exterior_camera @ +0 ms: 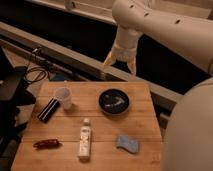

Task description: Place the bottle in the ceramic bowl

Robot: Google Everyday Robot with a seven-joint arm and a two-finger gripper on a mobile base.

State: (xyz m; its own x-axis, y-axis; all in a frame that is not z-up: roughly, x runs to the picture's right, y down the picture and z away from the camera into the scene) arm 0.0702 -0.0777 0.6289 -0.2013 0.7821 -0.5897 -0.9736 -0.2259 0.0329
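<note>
The bottle (85, 140), slim and white with a white cap and a yellow-orange label, lies on the wooden table (145, 130) near its front middle, cap pointing away. The ceramic bowl (114, 101), round, glossy black with pale streaks inside, sits on the table to the bottle's upper right and holds nothing. My gripper (121, 65) hangs from the white arm above the table's far edge, just behind the bowl. Its two pale fingers (109, 60) are spread apart with nothing between them.
A white cup (64, 97) stands at the table's left, with a black flat object (49, 110) beside it. A dark red item (47, 144) lies at the front left. A blue sponge (128, 144) lies at the front right. A rail runs behind the table.
</note>
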